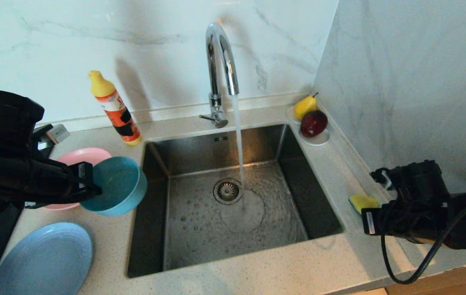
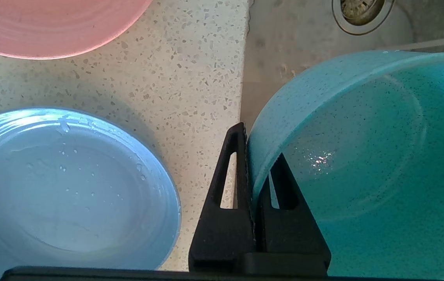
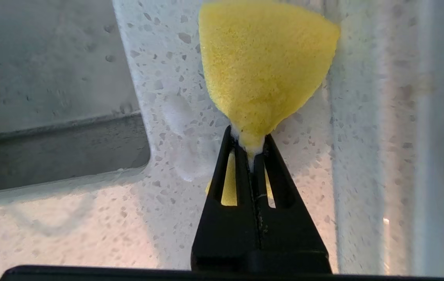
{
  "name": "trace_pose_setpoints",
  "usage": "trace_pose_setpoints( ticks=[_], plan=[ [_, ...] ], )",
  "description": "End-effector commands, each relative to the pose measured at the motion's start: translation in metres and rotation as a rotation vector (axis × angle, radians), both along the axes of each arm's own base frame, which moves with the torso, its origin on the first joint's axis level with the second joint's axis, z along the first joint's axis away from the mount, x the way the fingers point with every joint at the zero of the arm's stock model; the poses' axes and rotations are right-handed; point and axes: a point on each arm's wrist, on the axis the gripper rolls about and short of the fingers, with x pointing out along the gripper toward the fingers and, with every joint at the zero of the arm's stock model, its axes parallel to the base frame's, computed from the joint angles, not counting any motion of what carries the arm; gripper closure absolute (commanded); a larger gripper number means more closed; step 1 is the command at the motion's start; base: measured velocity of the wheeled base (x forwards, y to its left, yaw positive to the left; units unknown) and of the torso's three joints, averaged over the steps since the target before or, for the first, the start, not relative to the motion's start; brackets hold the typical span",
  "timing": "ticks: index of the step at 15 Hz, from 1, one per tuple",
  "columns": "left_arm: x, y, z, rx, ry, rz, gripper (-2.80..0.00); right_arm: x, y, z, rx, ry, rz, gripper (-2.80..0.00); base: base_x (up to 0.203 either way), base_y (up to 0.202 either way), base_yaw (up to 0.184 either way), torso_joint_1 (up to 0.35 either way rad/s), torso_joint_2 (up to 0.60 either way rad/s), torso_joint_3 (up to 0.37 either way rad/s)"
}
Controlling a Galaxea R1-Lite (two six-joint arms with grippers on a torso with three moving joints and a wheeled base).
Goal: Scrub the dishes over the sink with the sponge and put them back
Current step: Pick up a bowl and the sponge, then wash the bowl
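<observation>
My left gripper (image 2: 255, 156) is shut on the rim of the teal bowl (image 2: 362, 168). It holds the bowl (image 1: 118, 190) tilted above the counter at the left edge of the sink (image 1: 200, 151). The pink plate (image 1: 83, 155) lies behind it, and the wet light blue plate (image 1: 44, 260) lies at the near left. On the counter right of the sink, my right gripper (image 3: 250, 142) is shut on the middle of the yellow sponge (image 3: 263, 66), pinching it thin with foam at the tips. The sponge (image 1: 363, 201) rests on the counter.
Water runs from the chrome tap (image 1: 218, 53) into the basin near the drain (image 1: 227, 191). An orange detergent bottle (image 1: 116, 108) stands behind the plates. A white saucer (image 1: 319, 140) with a pear (image 1: 304, 106) and a red apple (image 1: 314, 123) sits by the right wall.
</observation>
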Motion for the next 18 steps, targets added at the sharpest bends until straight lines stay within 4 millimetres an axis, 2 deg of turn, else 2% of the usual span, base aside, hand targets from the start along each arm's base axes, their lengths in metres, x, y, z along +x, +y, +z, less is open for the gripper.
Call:
trace_pose_setpoints(
  ticks=[1, 5, 8, 10, 15, 18],
  plan=[
    [0.002, -0.001, -0.002, -0.004, 0.011, -0.004, 0.00, -0.016, 0.000, 0.022, 0.016, -0.059, 0.016, 0.00, 0.000, 0.000, 0.000, 0.000, 0.00, 0.000],
    [0.010, -0.023, -0.012, 0.017, 0.047, -0.062, 0.00, -0.062, 0.020, 0.059, 0.040, -0.110, 0.161, 0.00, 0.000, 0.000, 0.000, 0.000, 0.00, 0.000],
    [0.026, -0.056, -0.019, 0.067, 0.053, -0.054, 0.00, -0.090, 0.033, 0.079, 0.066, -0.127, 0.277, 0.00, 0.000, 0.000, 0.000, 0.000, 0.00, 0.000],
    [0.034, -0.082, -0.015, 0.060, 0.030, -0.097, 0.00, -0.105, 0.039, 0.090, 0.088, -0.136, 0.344, 0.00, 0.000, 0.000, 0.000, 0.000, 0.00, 0.000],
    [0.050, -0.144, -0.023, 0.059, 0.018, -0.151, 0.00, -0.119, 0.048, 0.108, 0.152, -0.172, 0.407, 0.00, 0.000, 0.000, 0.000, 0.000, 0.00, 0.000],
    [0.060, -0.162, -0.024, 0.046, 0.002, -0.156, 0.00, -0.127, 0.048, 0.115, 0.164, -0.188, 0.433, 0.00, 0.000, 0.000, 0.000, 0.000, 0.00, 0.000]
  ],
)
